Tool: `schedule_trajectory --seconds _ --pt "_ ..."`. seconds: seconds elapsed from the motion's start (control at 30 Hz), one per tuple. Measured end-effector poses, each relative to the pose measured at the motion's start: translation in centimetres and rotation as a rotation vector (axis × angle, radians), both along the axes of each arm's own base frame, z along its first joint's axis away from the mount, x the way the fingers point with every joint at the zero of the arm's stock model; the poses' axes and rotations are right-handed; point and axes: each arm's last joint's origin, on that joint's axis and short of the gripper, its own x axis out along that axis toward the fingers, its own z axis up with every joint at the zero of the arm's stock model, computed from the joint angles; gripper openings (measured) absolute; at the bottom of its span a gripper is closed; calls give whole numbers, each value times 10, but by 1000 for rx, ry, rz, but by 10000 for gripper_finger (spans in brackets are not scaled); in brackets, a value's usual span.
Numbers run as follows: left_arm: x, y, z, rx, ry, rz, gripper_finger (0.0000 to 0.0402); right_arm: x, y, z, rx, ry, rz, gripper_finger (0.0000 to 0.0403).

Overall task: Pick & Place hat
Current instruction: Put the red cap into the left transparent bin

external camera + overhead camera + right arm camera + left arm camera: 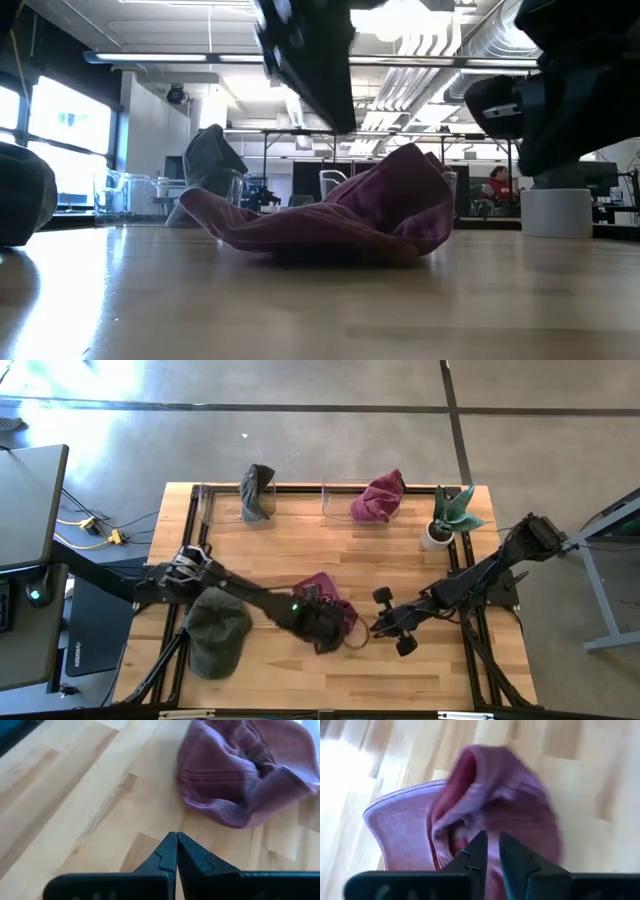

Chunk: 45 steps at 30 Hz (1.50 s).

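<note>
Dark fingers of the left end effector (490, 851) fill the foreground of the left wrist view, parted only narrowly and holding nothing, poised just above the maroon hat (485, 805).

From left to right in the high view: a monitor (30, 510) stands off the bench's left edge; a grey-green hat (217, 632) lies flat on the front left of the bench (270, 555); the left arm reaches across it toward the centre. At the bench's far edge, a grey hat (257, 492) sits in the left clear bin (210, 505). The maroon hat (330, 600) lies crumpled near the centre front of the bench, partly under the left end effector (322, 628). Behind it, a second maroon hat (378, 497) sits in the right clear bin (340, 500). The right end effector (385, 622) hovers just right of the central hat, apart from it; in the right wrist view its fingers (175, 851) are pressed together, empty, above bare wood near the hat (245, 775). A potted plant (448, 515) stands at the far right corner.

In the low view the hat (335, 215) rests on the bench, both arms above it.
</note>
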Motion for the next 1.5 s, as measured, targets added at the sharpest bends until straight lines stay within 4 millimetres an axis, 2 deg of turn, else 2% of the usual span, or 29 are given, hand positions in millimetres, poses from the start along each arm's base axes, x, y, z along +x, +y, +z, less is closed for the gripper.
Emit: schedule_trajectory --seconds 0.13,0.2,0.37,0.47,0.63,0.7,0.87,0.97,1.03,1.1,1.2,1.33,1.5 --pt "16 19 -48 -41 -1 19 8 -6 7 -2 -23 20 41 5" --pt "24 26 -60 -68 -44 1 3 -9 10 -3 -54 18 49 2" --pt "56 36 -61 -19 -325 -75 4 -18 13 2 -91 19 48 4" --pt "61 34 -54 48 -355 -113 1 -22 15 9 -88 -11 18 2" --pt "38 12 -21 127 -285 -70 2 -18 16 12 -85 -73 -21 8" --pt "27 5 -17 99 -214 -72 2 -13 16 11 -76 -101 -40 10" --pt "12 -6 -34 -19 -64 -160 2 9 13 -5 -38 -151 -129 10" --pt "10 -6 -60 -50 3 -155 2 26 0 -23 -47 -158 -286 3" --pt "5 -3 -69 -44 52 -153 2 33 -12 -36 -66 -129 -368 3" --pt "9 -5 -70 -82 30 -166 2 37 -24 -48 -84 -70 -410 4" --pt "3 -6 -76 -115 100 -169 2 38 -38 -57 -83 36 -388 2" --pt "-2 -10 -64 -146 167 -163 2 29 -42 -53 -51 161 -294 2" --pt "0 -19 -27 -57 100 -152 2 15 -30 -42 -41 205 -197 2"
